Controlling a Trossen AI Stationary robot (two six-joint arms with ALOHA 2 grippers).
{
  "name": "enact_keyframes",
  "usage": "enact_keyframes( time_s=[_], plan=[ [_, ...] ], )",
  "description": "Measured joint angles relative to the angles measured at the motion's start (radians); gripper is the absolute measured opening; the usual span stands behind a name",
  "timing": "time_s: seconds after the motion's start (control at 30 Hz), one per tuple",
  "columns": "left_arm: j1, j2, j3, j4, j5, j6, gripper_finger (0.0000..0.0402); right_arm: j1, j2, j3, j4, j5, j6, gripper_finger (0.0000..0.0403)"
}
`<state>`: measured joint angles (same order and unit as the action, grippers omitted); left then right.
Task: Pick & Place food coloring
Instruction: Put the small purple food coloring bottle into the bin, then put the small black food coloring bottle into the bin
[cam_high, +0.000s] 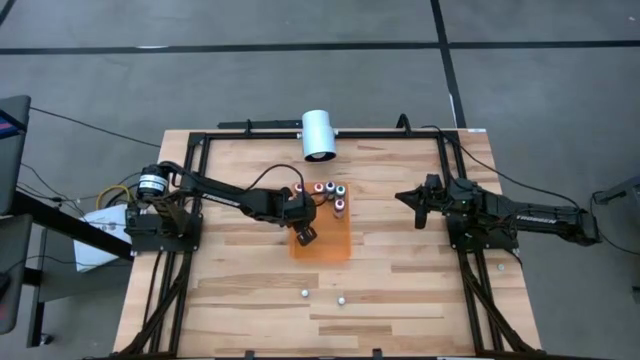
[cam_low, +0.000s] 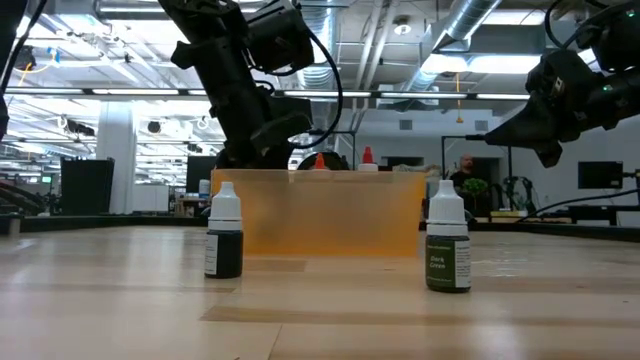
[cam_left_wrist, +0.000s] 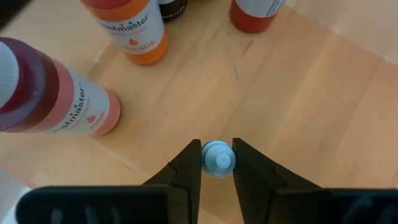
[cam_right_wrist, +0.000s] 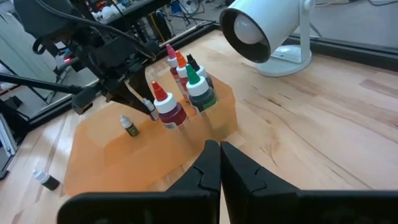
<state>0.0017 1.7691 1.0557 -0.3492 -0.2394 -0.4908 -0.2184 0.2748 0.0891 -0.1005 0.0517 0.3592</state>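
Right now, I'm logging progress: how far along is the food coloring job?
Looks unfinished: one tiny bottle stands on the orange mat. In hand: the left gripper pinches a pale-capped bottle over that mat. Left: a black bottle and a green-labelled bottle stand on bare wood. The right gripper waits, shut.

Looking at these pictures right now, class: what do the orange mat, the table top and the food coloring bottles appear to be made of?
Orange mat: probably translucent plastic or silicone; the wood shows through it.
Table top: pale wood planks with a matte finish, visible grain and seams.
Food coloring bottles: seemingly soft plastic with coloured pointed caps and printed labels; the left gripper pinches a small ribbed pale cap.
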Motion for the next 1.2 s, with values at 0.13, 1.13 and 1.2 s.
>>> enact_keyframes(
  time_s=[0.13, 1.13, 1.2],
  plan=[
    [0.003, 0.000, 0.000, 0.000, 0.007, 0.002, 0.0065, 0.000, 0.000, 0.000, 0.000, 0.000, 0.000, 0.0001],
    [0.028, -0.021, 0.232, -0.275, 0.035, 0.038, 0.0128, 0.000, 0.000, 0.000, -0.001, 0.000, 0.101, 0.0001],
    [0.021, -0.026, 0.307, -0.391, 0.045, 0.038, 0.0128, 0.000, 0.000, 0.000, -0.004, 0.000, 0.153, 0.0001]
  ],
)
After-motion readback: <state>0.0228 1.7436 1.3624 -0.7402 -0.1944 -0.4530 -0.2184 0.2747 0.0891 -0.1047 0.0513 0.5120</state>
